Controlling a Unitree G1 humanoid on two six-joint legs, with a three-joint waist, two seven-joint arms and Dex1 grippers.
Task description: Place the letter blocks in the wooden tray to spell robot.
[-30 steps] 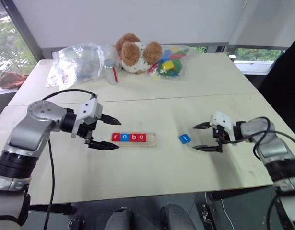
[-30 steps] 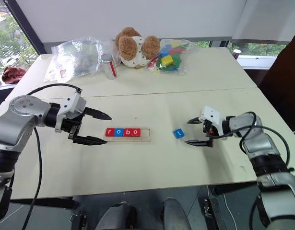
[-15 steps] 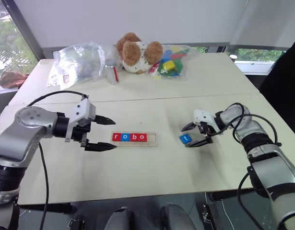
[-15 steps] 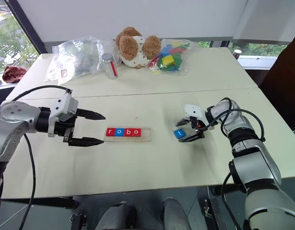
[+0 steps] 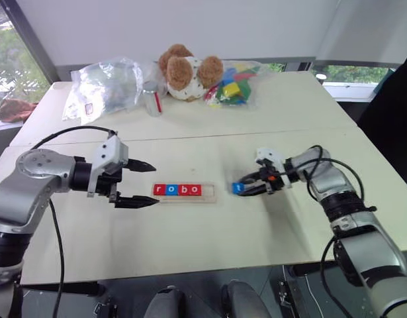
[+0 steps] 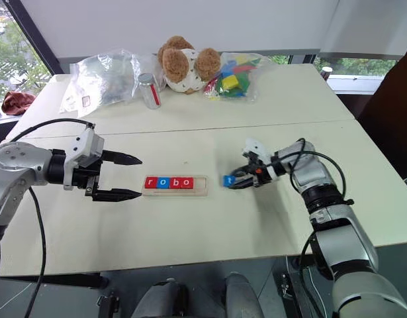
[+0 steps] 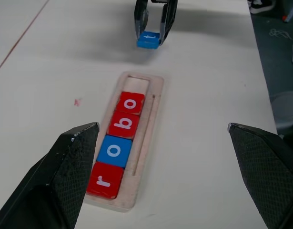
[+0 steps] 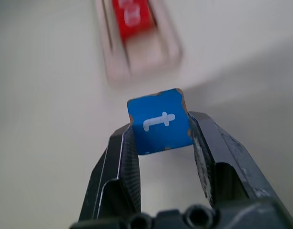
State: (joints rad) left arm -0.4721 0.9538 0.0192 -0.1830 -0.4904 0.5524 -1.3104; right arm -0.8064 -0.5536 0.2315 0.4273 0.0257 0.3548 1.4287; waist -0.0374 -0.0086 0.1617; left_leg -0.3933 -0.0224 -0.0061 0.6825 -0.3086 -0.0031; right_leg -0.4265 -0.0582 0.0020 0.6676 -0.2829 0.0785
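Head cam, left eye: wooden tray lies mid-table with four letter blocks in it reading r, o, b, o (red, blue, red, red), the slot at its right end bare; left gripper sits just off the tray's left end, fingers spread wide, nothing between them; right gripper is just right of the tray, pinched on the blue t block, which is near the tray's open end but apart from it; can't tell from here if the block is touching the table. Back edge of the table: teddy bear, clear bag of multicoloured blocks, crumpled clear plastic bag, small metal can. Right eye: same layout, the blue tile sits between the tray end and the right wrist, left fingers point along the table toward the tray. Left wrist cam: both black fingers stand far apart either side of the tray, looking along its length; tiles r, o, b, o run away from the camera, bare slot at the far end, and past it the other gripper's two fingers are clamped on the blue tile's sides. Right wrist cam: fingers closed on opposite edges of the blue t tile, white letter facing the camera, tile tilted a bit; tray end is beyond it, blurred, with a red tile and the bare slot nearest
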